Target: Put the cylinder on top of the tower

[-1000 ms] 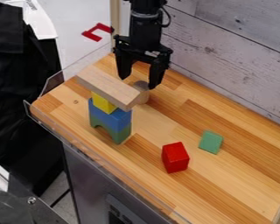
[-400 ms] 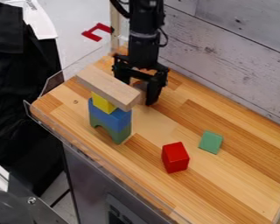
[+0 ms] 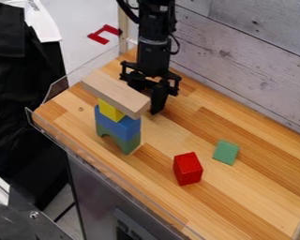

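Just behind the tower's right end, low over the wood, is the black gripper (image 3: pixel 147 93). Its fingers stand close together, shut around the spot of the wooden cylinder, which the fingers and the plank hide. The tower has a green arch (image 3: pixel 128 143) at its foot, a blue block (image 3: pixel 118 126) over it, then a yellow block (image 3: pixel 109 110). A long wooden plank (image 3: pixel 115 93) lies flat across the top.
A red block (image 3: pixel 188 168) stands to the right of the tower, nearer the front. Farther right lies a green block (image 3: pixel 226 152). The wooden table (image 3: pixel 240 197) has a clear low guard along its front-left edge and a grey plank wall behind.
The gripper has come down behind the plank's right end, and its fingers have closed together. The cylinder, seen between them before, is now hidden. The tower and loose blocks have stayed put.
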Motion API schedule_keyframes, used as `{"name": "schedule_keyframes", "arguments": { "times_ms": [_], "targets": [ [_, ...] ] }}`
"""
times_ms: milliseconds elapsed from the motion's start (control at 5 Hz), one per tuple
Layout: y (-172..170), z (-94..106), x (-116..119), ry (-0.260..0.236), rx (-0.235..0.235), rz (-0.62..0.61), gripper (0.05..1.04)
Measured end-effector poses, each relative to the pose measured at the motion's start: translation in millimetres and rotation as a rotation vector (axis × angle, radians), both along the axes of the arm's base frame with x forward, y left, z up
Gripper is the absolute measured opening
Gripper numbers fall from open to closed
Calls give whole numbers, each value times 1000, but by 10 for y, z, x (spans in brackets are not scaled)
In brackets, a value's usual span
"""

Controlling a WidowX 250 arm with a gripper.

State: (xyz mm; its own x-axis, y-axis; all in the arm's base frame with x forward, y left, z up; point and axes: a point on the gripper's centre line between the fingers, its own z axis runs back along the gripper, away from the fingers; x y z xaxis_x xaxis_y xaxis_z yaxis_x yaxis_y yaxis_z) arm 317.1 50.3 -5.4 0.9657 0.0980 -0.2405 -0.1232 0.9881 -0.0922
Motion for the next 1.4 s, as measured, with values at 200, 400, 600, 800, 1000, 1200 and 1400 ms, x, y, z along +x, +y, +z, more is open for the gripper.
{"name": "schedule_keyframes", "arguments": {
  "times_ms": [200, 400, 600, 800, 1000, 1200, 1400],
  "targets": [
    [-7, 289, 59, -60, 44, 21, 519],
    [-55, 784, 132, -151, 96, 1, 519],
    [-231, 1301, 154, -238, 119, -77, 519],
    [-329, 1811, 76, -273, 117, -106, 519],
    [-209, 1928, -76, -197, 164, -40, 519],
    [-7, 1776, -271, -134, 153, 44, 519],
    [128, 1754, -409, -119, 143, 105, 519]
  ]
}}
